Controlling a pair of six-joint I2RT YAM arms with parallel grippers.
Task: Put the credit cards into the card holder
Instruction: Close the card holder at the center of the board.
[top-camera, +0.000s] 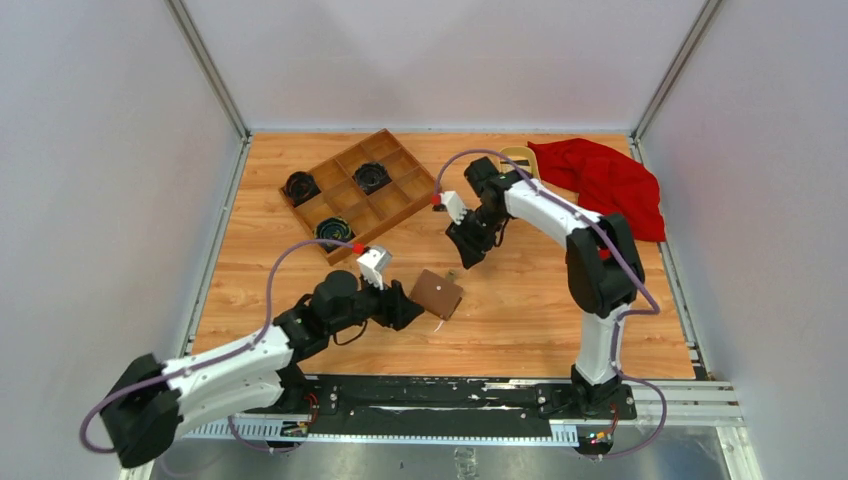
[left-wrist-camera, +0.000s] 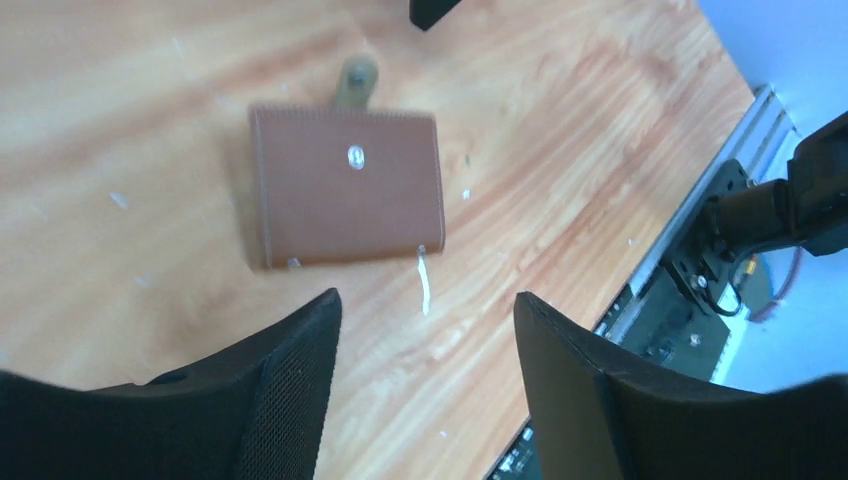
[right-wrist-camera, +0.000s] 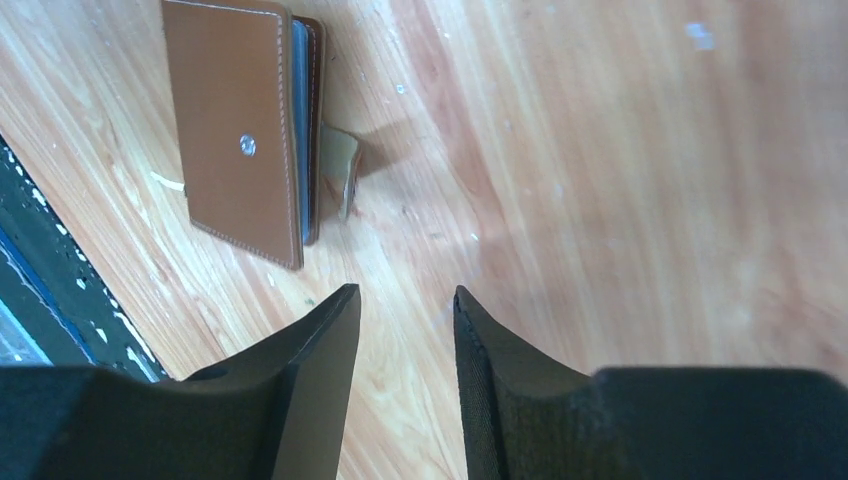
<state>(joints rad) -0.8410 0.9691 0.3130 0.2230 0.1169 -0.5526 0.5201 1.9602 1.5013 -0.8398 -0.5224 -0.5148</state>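
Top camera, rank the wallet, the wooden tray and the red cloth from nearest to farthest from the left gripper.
1. Wallet, just beyond the left gripper, table centre.
2. Wooden tray, far left side.
3. Red cloth, far right corner.

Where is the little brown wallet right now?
In the top view, the card holder lies folded on the table near the front middle. It is just ahead of the left gripper and nearer the arm bases than the right gripper.

Light wooden table (top-camera: 520, 320). Closed brown card holder (top-camera: 437, 293) flat near middle front. Wooden compartment tray (top-camera: 392, 200) at far left. Red cloth (top-camera: 605, 185) at far right corner, partly over yellow dish (top-camera: 518, 157).
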